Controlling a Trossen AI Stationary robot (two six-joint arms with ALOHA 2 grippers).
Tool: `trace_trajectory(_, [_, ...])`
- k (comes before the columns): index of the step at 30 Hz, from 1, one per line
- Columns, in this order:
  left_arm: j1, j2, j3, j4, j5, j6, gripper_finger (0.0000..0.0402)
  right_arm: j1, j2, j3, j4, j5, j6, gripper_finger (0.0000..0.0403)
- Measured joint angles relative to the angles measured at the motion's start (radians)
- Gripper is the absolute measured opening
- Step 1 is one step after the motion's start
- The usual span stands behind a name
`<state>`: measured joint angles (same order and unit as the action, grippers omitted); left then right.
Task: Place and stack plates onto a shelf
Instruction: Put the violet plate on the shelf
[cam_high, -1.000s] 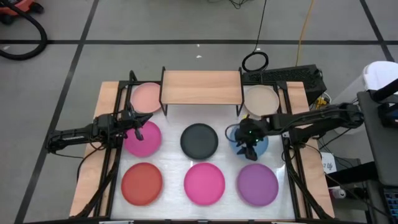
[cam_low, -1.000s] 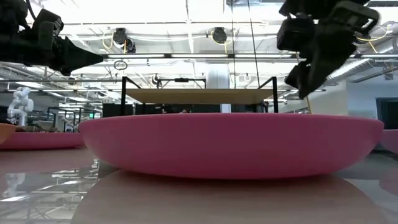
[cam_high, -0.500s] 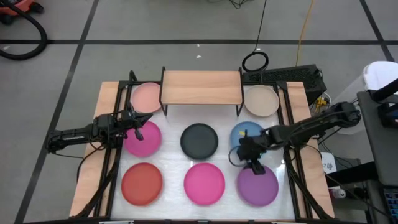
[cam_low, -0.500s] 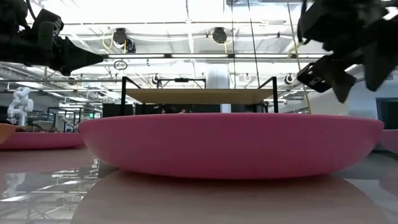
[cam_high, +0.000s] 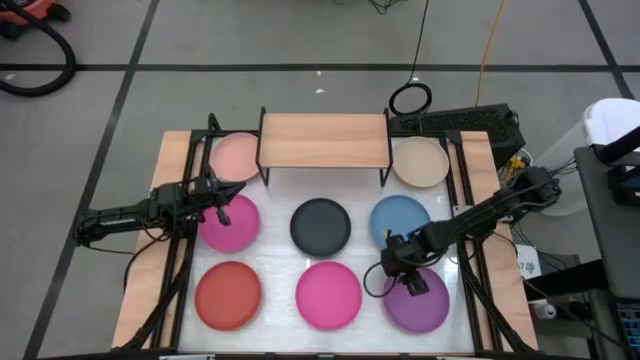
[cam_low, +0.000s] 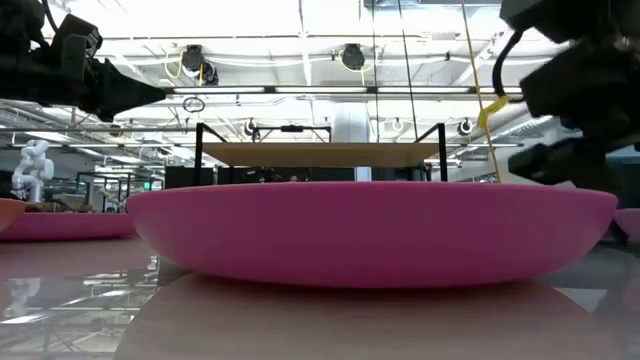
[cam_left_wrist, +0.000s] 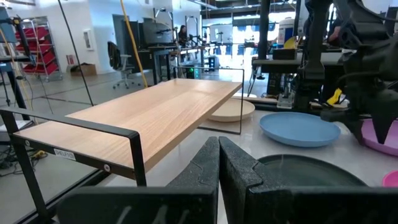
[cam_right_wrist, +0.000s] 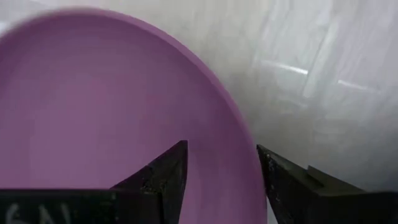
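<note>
Eight plates lie flat on the white table: light pink (cam_high: 237, 157), beige (cam_high: 419, 161), magenta (cam_high: 228, 225), black (cam_high: 321, 226), blue (cam_high: 400, 218), red (cam_high: 228, 295), hot pink (cam_high: 329, 295) and purple (cam_high: 420, 305). The light-wood shelf (cam_high: 323, 140) stands bare at the far middle. My right gripper (cam_high: 411, 281) is open, low over the purple plate's far-left rim (cam_right_wrist: 239, 143); one finger (cam_right_wrist: 165, 177) stands inside the rim and one (cam_right_wrist: 283, 180) outside. My left gripper (cam_high: 221, 209) is shut and empty, above the magenta plate's far part.
Black frame rails run along the table's left (cam_high: 180, 270) and right (cam_high: 470, 280) sides. The shelf's thin black legs (cam_left_wrist: 140, 158) stand near the light pink and beige plates. The hot pink plate (cam_low: 370, 230) fills the low view's foreground.
My right gripper has gone from above the blue plate toward the table's near edge and down, to the purple plate's far-left rim. No plate has moved.
</note>
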<state>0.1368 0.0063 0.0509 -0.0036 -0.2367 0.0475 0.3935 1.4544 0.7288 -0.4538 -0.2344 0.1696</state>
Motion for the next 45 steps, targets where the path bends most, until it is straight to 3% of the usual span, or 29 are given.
trace_trajectory(8, [0.000,0.000,0.000,0.000,0.000,0.000,0.0004,0.000,0.008,0.000,-0.001,-0.002,0.001,0.0145])
trace_trajectory(17, [0.000,0.000,0.000,0.000,0.000,0.000,0.0004,0.000,-0.044,0.000,-0.021,-0.011,0.004,0.0010])
trace_trajectory(23, [0.000,0.000,0.000,0.000,0.000,0.000,0.0004,-0.019,-0.130,0.000,0.029,0.008,0.112,0.0003])
trace_trajectory(28, [0.000,0.000,0.000,0.000,0.000,0.000,0.0004,-0.075,-0.243,0.000,0.128,0.126,0.239,0.0002])
trace_trajectory(33, [0.000,0.000,0.000,0.000,0.000,0.000,0.0004,-0.229,-0.343,0.000,0.246,0.270,0.306,0.0001])
trace_trajectory(39, [0.000,0.000,0.000,0.000,0.000,0.000,0.0004,-0.503,-0.377,0.000,0.577,0.443,0.177,0.0001])
trace_trajectory(41, [0.000,0.000,0.000,0.000,0.000,0.000,0.0004,-0.612,-0.363,0.000,0.720,0.428,0.160,0.0001])
trace_trajectory(45, [0.000,0.000,0.000,0.000,0.000,0.000,0.0004,-0.827,-0.297,0.014,0.895,0.251,0.204,0.0001])
